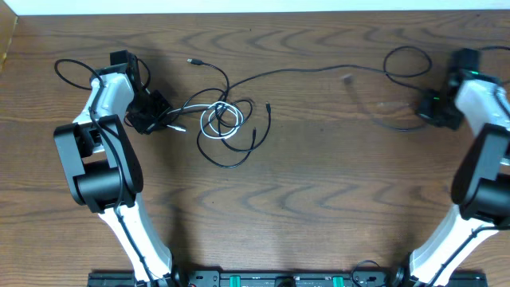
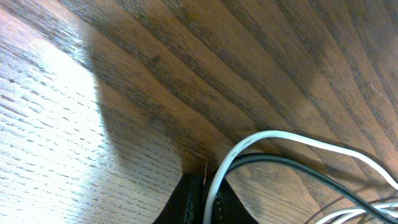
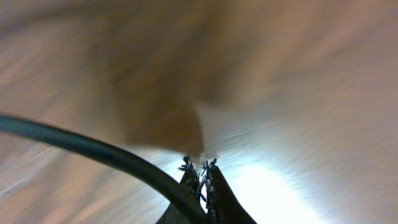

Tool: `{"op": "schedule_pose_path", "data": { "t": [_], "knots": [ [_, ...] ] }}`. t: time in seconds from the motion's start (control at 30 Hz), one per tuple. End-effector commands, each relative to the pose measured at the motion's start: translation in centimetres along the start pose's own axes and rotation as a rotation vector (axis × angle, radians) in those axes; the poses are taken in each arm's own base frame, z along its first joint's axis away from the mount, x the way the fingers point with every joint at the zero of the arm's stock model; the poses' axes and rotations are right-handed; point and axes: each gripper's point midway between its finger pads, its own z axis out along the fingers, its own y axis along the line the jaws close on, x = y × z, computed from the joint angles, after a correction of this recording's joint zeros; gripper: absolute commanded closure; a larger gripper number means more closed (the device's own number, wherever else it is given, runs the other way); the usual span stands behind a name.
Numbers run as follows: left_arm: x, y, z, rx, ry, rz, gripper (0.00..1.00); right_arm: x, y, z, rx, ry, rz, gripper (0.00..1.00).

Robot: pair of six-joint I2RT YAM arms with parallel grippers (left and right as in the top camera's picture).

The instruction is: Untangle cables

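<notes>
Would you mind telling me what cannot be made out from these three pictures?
Right wrist view: motion blur; whether the shut right gripper pinches the black cable is unclear.
Left wrist view: the white cable in the left gripper runs off the right edge.
Overhead: which strand lies on top in the tangle is too small to tell.

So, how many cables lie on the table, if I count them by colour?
White cable: 1
Black cables: 2, as far as the tangle lets me tell
Total: 3
</notes>
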Motion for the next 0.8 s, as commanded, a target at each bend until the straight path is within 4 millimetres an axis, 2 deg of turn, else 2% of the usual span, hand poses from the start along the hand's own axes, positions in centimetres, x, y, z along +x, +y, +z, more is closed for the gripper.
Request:
{"op": "schedule_pose_path", "data": {
  "t": [0.0, 0.03, 0.13, 0.17, 0.23, 0.3, 0.33, 0.43, 0.47, 0.6, 0.67, 0.77],
  "knots": [
    [0.4, 1.8, 1.8, -0.068, 0.027, -0.02, 0.92, -1.6, -5.5, -0.4, 0.069, -0.032, 0.086, 0.99],
    [0.4, 1.8, 1.8, -0.068, 0.027, -0.02, 0.92, -2.0, -6.9, -0.3, 0.057, -0.032, 0.128, 0.99],
    [0.4, 1.8, 1.8, -0.067, 0.025, -0.019, 0.92, -2.3, -8.0, -0.2, 0.004, -0.025, 0.177, 0.98],
    [0.4, 1.8, 1.8, -0.067, 0.025, -0.019, 0.92, -2.3, -7.9, -0.2, -0.051, -0.017, 0.189, 0.74],
    [0.4, 1.8, 1.8, -0.067, 0.025, -0.019, 0.92, -2.5, -6.7, -0.5, -0.152, -0.011, 0.14, 0.37],
    [0.4, 1.8, 1.8, -0.067, 0.025, -0.019, 0.92, -3.0, -5.7, -1.4, -0.205, -0.011, 0.123, 0.1],
    [0.4, 1.8, 1.8, -0.067, 0.025, -0.019, 0.92, -3.4, -5.3, -2.1, -0.218, -0.015, 0.116, 0.01],
    [0.4, 1.8, 1.8, -0.067, 0.025, -0.019, 0.92, -5.0, -4.0, -5.4, -0.233, -0.041, 0.089, 0.01],
    [0.4, 1.8, 1.8, -0.067, 0.025, -0.019, 0.92, -6.1, -3.1, -8.3, -0.234, -0.067, 0.066, 0.01],
    [0.4, 1.8, 1.8, -0.067, 0.025, -0.02, 0.92, -7.4, -0.7, -13.2, -0.241, -0.105, 0.01, 0.01],
    [0.4, 1.8, 1.8, -0.067, 0.025, -0.019, 0.92, -7.1, 1.0, -14.4, -0.253, -0.107, -0.036, 0.01],
    [0.4, 1.8, 1.8, -0.067, 0.025, -0.019, 0.92, -5.8, 4.0, -14.8, -0.27, -0.09, -0.12, 0.02]
  ]
}}
